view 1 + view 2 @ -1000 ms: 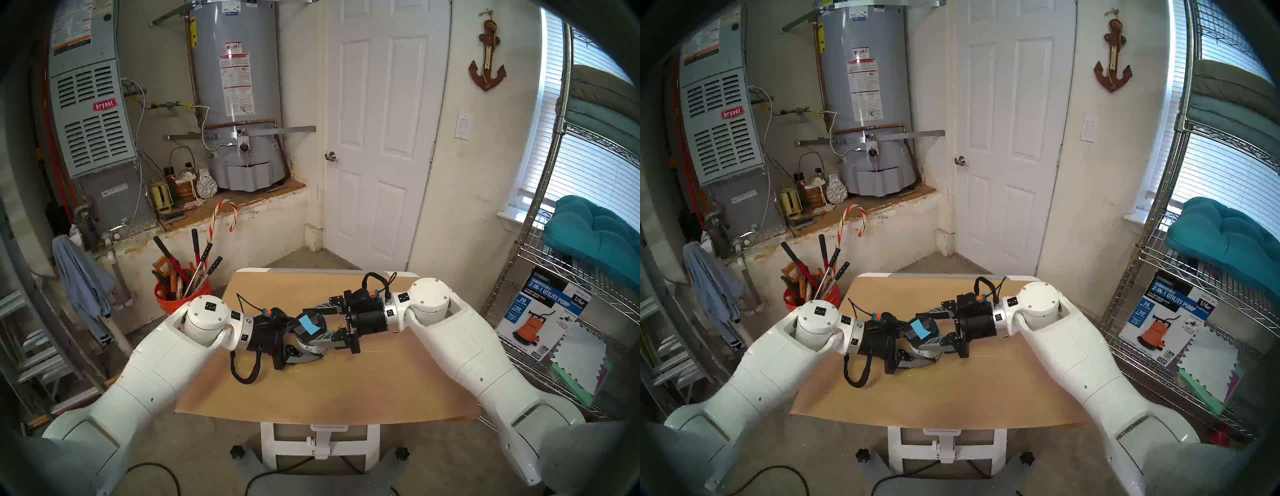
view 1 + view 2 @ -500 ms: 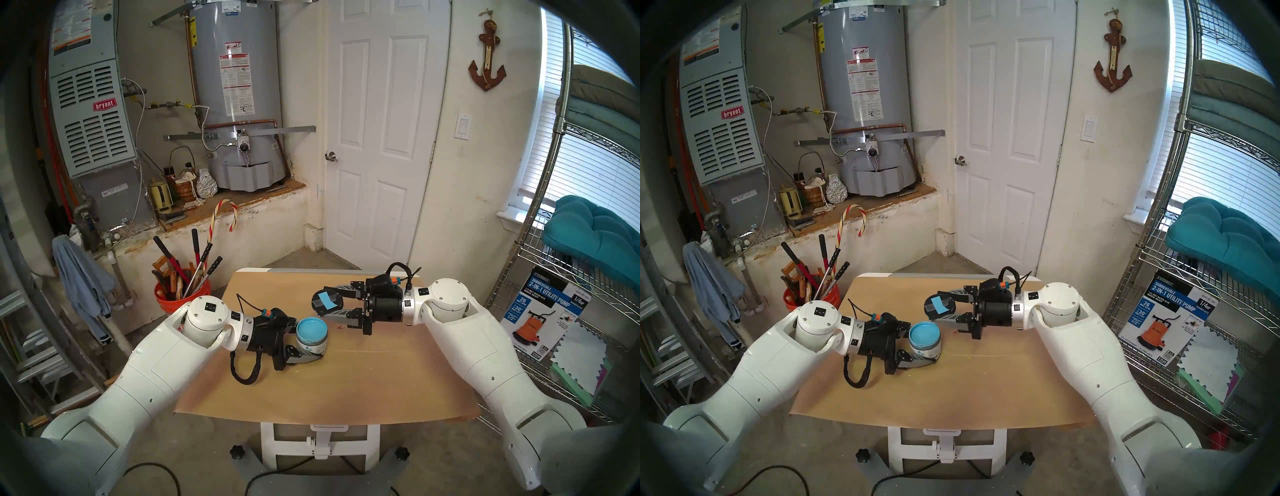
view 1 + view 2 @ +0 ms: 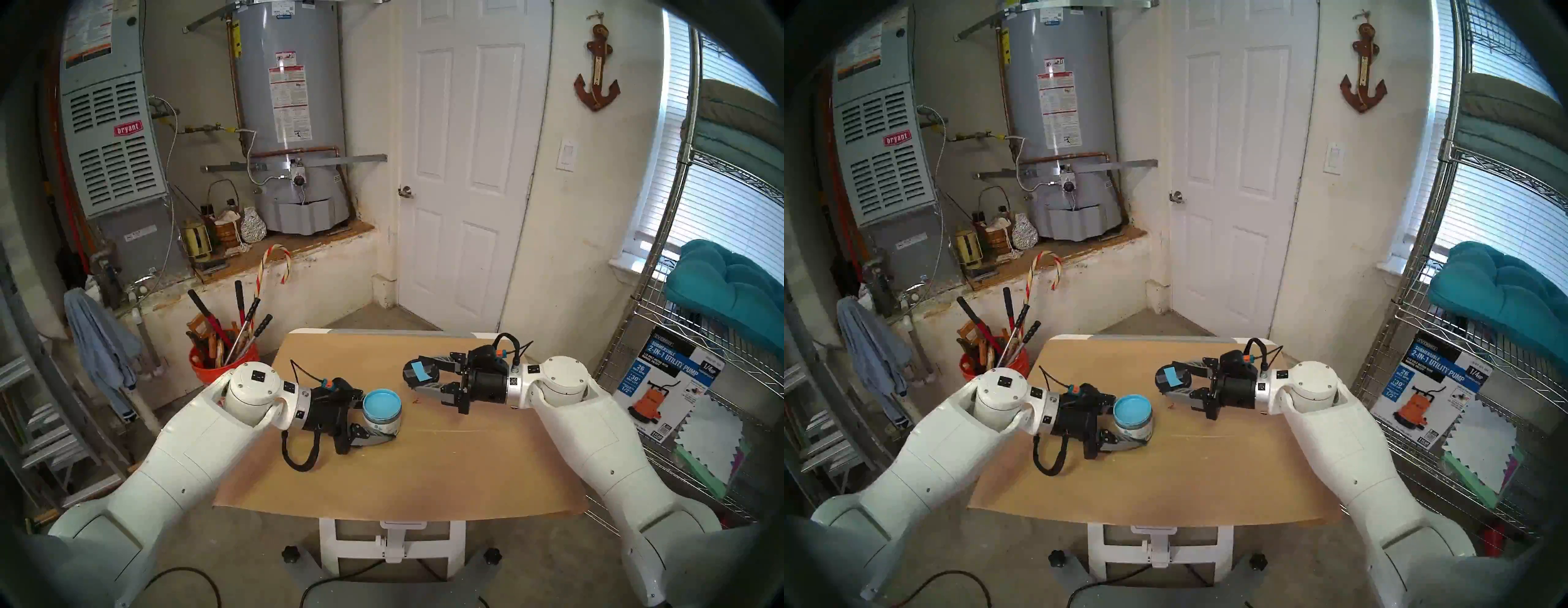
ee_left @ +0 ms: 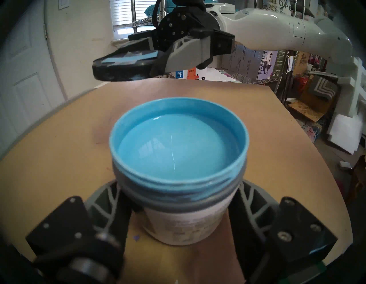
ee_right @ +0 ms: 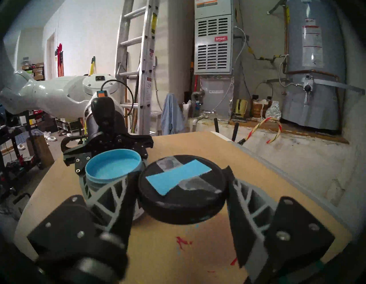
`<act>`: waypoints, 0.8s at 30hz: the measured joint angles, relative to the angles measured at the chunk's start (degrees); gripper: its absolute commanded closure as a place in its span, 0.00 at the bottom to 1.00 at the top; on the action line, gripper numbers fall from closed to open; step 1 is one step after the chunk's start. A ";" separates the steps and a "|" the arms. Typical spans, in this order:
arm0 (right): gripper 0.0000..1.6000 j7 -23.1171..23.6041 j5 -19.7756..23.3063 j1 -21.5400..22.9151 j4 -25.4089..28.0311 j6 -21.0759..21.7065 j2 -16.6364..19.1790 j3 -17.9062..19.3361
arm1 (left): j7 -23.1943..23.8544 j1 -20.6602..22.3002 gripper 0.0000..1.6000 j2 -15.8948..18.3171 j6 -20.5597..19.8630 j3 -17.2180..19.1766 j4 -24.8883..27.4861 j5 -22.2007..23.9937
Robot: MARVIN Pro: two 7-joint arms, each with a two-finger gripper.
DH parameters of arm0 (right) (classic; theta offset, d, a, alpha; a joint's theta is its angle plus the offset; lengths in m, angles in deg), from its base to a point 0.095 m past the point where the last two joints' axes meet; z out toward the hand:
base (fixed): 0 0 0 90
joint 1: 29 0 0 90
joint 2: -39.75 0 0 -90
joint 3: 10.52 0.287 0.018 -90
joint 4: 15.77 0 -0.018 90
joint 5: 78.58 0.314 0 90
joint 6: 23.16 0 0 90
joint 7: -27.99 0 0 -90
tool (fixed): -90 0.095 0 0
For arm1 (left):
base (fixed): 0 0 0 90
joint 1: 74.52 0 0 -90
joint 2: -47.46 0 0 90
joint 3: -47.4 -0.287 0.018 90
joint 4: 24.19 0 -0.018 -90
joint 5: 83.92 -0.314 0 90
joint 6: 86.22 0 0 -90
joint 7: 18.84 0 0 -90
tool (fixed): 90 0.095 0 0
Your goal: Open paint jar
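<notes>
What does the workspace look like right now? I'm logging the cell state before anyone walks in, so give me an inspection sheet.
Surface: table covered in brown board, with small red paint flecks.
Job's things: paint jar upright and open, light-blue paint showing; black lid off, held above the table, apart from the jar.
Clutter: nothing seen on the table besides the jar.
Grippers: left gripper shut on the paint jar's body; right gripper shut on the lid's rim.
Cables: black cable loop hangs off the left wrist; floor cables run under the table.
Surroundings: orange bucket of tools, water heater, wire shelving.
</notes>
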 measured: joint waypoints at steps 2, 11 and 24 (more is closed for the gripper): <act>0.68 -0.27 -0.21 -0.26 -0.37 -0.23 0.10 0.03 | -0.10 -0.03 1.00 0.09 -0.10 -0.05 0.14 0.04; 0.66 -0.86 -0.76 -1.13 -1.00 -0.96 0.33 0.04 | -0.18 -0.06 0.57 0.36 -0.41 -0.23 0.44 0.18; 0.66 -1.44 -1.76 -1.35 -1.37 -1.49 0.38 -0.04 | -0.51 -0.99 0.00 1.20 -1.43 -0.83 0.71 -0.44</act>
